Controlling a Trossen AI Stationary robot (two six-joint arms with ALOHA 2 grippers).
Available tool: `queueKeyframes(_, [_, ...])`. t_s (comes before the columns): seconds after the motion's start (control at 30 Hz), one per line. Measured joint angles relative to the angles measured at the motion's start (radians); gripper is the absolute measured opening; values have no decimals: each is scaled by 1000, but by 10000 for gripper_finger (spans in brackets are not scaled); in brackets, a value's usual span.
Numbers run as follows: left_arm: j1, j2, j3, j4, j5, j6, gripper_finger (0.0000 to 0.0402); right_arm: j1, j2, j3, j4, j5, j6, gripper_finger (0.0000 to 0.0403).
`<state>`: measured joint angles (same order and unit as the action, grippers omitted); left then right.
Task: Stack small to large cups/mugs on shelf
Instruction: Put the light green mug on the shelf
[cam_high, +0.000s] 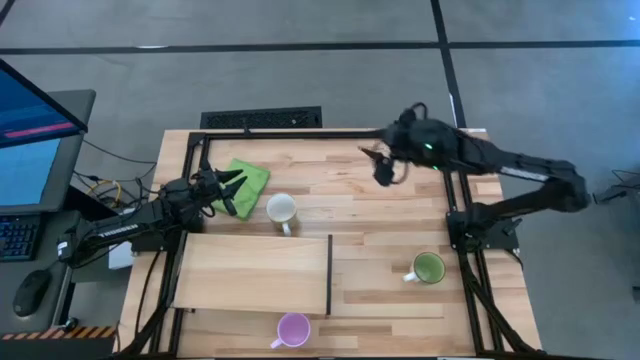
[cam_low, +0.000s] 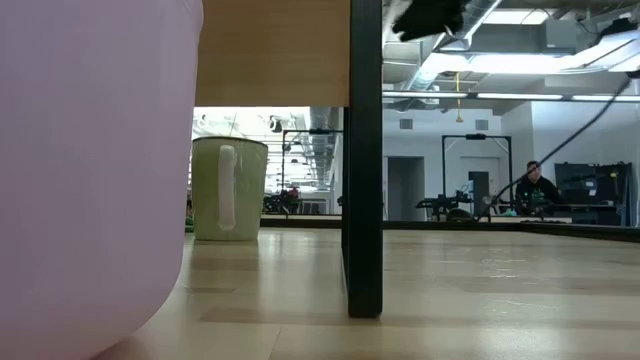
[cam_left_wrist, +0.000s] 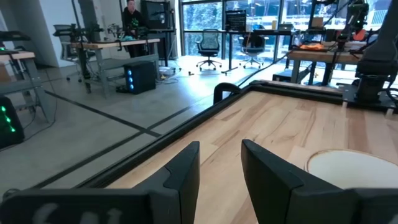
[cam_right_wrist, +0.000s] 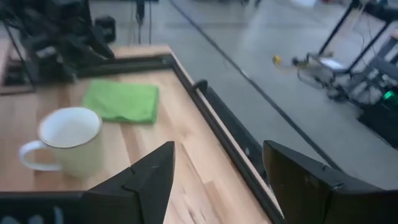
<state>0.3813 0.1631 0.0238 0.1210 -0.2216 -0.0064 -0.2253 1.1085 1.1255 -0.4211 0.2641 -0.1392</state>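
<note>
The white mug (cam_high: 282, 210) stands on the tabletop just beyond the shelf (cam_high: 255, 272); its handle faces the near edge (cam_low: 228, 188). The shelf is a pale board raised on a dark upright panel (cam_low: 362, 160). The green mug (cam_high: 428, 268) stands to the shelf's right. The purple mug (cam_high: 293, 330) stands at the table's near edge, by the shelf's near side. My left gripper (cam_high: 230, 190) is open and level over the green cloth, left of the white mug (cam_left_wrist: 351, 167). My right gripper (cam_high: 383, 165) is open, high over the table's far part, and points nearly level, leftwards over the table's far edge.
A folded green cloth (cam_high: 245, 178) lies at the table's far left, under my left gripper's fingers. A dark frame rail (cam_high: 300, 131) runs along the table's far edge. Bare tabletop lies between the white mug and the green mug.
</note>
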Motion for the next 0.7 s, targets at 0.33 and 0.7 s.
queueKeyframes(0.33, [0,0,0,7,0,0,110,0,-363,-540,386,-32,17,265])
queueKeyframes(0.7, [0,16,104,-37,121,-23,110,0,-558,-835,600,-30,93,265])
